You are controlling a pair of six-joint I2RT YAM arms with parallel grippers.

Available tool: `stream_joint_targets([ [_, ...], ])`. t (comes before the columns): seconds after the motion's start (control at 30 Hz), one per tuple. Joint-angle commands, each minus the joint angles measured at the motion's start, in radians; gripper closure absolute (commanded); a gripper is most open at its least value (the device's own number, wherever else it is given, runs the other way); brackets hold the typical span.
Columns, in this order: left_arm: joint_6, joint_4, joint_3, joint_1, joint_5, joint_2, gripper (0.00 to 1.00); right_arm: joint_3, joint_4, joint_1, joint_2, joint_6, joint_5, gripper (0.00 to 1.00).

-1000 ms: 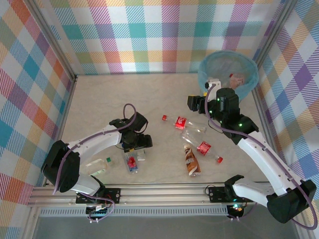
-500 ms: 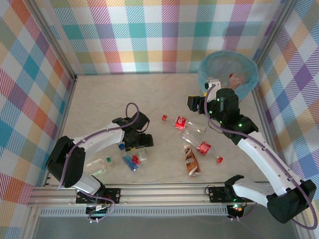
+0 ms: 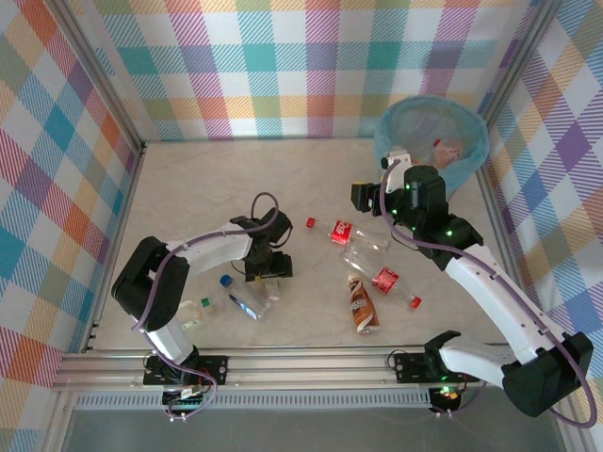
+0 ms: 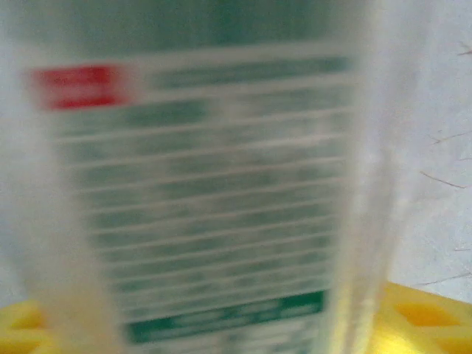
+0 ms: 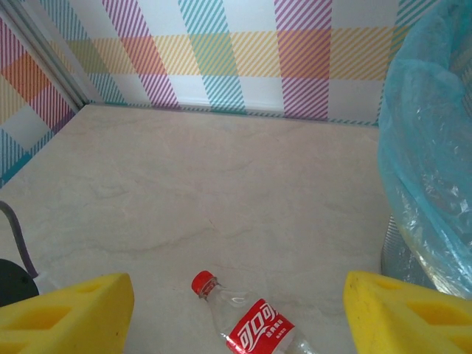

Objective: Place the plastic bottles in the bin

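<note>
plastic bottles [image 3: 363, 248] clear, on marbled table [image 3: 188, 188] | bin [image 5: 428, 147] crinkly blue liner | left jaws cannot tell | right jaws released

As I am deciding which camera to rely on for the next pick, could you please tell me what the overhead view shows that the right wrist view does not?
The overhead view adds the left gripper beside a blue-capped bottle, a brown bottle, and the inside of the bin. The right wrist view adds the right gripper up close, its yellow fingers wide apart. Both share the red-labelled bottle with its red cap, the bin's blue liner, the table and the checked wall.
</note>
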State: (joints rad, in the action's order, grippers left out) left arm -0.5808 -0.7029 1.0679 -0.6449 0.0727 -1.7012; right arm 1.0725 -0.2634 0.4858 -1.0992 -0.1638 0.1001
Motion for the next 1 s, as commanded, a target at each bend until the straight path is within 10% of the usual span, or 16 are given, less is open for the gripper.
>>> stream_joint_targets([
  [0.0, 0.029, -0.004, 0.047, 0.011, -0.008, -0.033, 0.38, 0.017, 0.031, 0.007, 0.044, 0.057, 0.009, 0.25],
  [0.47, 0.179, -0.092, 0.177, 0.01, -0.104, 0.181, 0.61, 0.129, 0.029, 0.007, 0.036, 0.127, -0.015, 0.26],
  [0.97, 0.372, 0.052, 0.253, 0.01, 0.064, 0.494, 0.65, 0.171, 0.011, 0.007, 0.043, 0.161, -0.164, 0.28],
])
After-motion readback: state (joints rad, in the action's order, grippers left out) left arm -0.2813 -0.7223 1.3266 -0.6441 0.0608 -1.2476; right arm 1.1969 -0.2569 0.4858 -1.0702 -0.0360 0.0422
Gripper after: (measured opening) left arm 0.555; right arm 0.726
